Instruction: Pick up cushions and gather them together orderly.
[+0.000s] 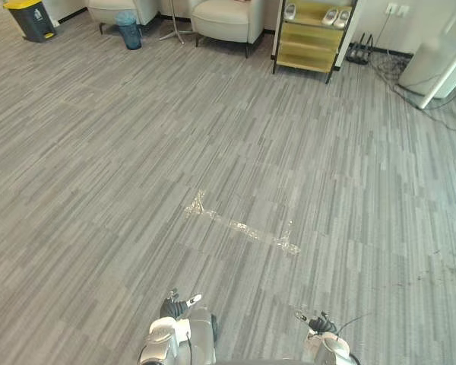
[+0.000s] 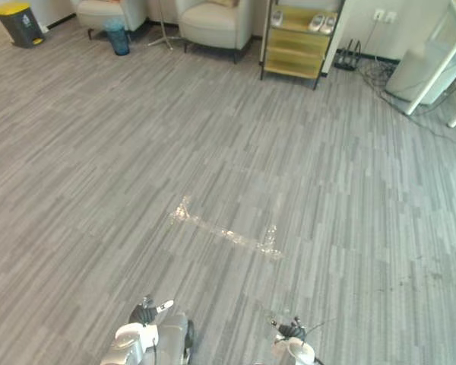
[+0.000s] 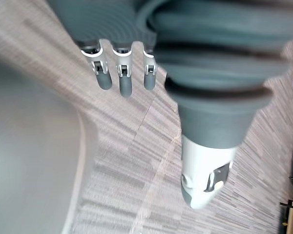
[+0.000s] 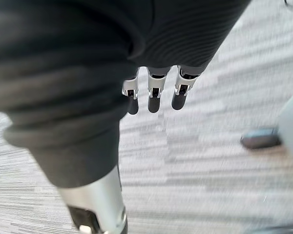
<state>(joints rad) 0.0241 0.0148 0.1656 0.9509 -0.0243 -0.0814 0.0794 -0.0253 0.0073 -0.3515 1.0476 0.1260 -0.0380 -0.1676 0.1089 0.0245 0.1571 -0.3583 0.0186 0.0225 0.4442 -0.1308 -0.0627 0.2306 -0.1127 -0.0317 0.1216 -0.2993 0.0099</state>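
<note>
The left hand (image 3: pixel 121 73) hangs low over the grey striped carpet floor (image 1: pixel 137 167). Its fingers (image 3: pixel 124 83) are straight and relaxed, its thumb (image 3: pixel 205 170) sticks out apart from them, and it grasps nothing. The right hand (image 4: pixel 156 92) hangs the same way beside it, fingers (image 4: pixel 178 97) straight, thumb (image 4: pixel 97 204) out, touching nothing. From the head camera, both hands sit at the near edge of the scene, well apart from each other.

Just ahead of them, shiny tape marks (image 1: pixel 243 226) lie on the carpet. Far across the room stand two pale armchairs, one (image 1: pixel 228 19) in the middle and one (image 1: pixel 121 9) to its left. A blue wastebasket (image 1: pixel 129 30) is in front of the left one, and a dark bin with a yellow lid (image 1: pixel 30 17) is at far left. A yellow shelf unit (image 1: pixel 311 38) to the right holds shoes (image 1: pixel 334 15). A tan shape (image 2: pixel 224 2) on the middle armchair could be a cushion, but it is too cut off to tell.
</note>
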